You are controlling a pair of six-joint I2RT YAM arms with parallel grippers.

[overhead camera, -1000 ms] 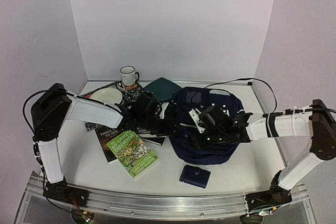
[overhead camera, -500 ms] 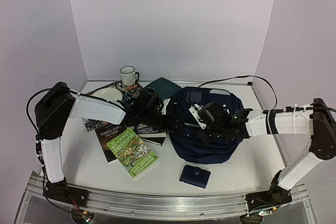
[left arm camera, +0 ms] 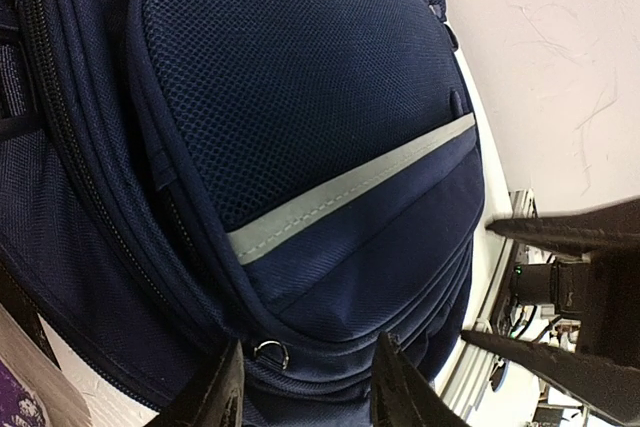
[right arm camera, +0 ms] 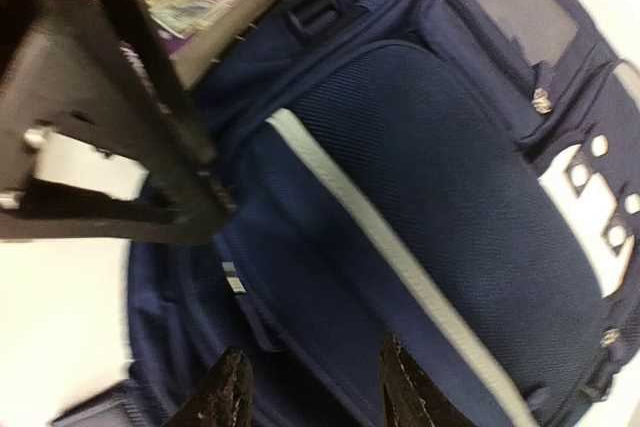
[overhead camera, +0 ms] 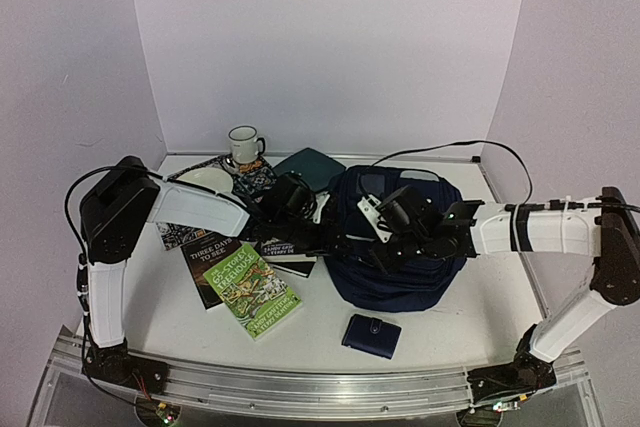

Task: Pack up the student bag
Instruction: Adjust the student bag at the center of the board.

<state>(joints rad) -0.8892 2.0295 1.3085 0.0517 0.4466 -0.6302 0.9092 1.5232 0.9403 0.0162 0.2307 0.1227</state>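
Note:
The student bag (overhead camera: 405, 257), a big navy-blue backpack with a thin white stripe (left arm camera: 350, 187), lies at mid-table. My left gripper (overhead camera: 340, 239) reaches in from the left against the bag's lower zipper seam. Its jaws (left arm camera: 308, 347) stand apart, with a small metal ring (left arm camera: 270, 352) just inside the left finger. My right gripper (overhead camera: 372, 249) comes over the bag from the right and faces the left one. Its jaws (right arm camera: 314, 347) are apart over the dark fabric, near a zipper pull (right arm camera: 232, 277). Neither gripper has anything pinched that I can see.
A green picture book (overhead camera: 252, 292), a dark book (overhead camera: 205, 259) and another book (overhead camera: 285, 247) lie left of the bag. Behind them are a white plate (overhead camera: 205, 184), a mug (overhead camera: 243, 145) and a teal square plate (overhead camera: 310, 169). A navy wallet (overhead camera: 371, 335) lies in front.
My left arm has pushed rightward up to the bag and its jaws have narrowed. My right gripper has shifted slightly toward the back left over the bag, which has bunched up a little.

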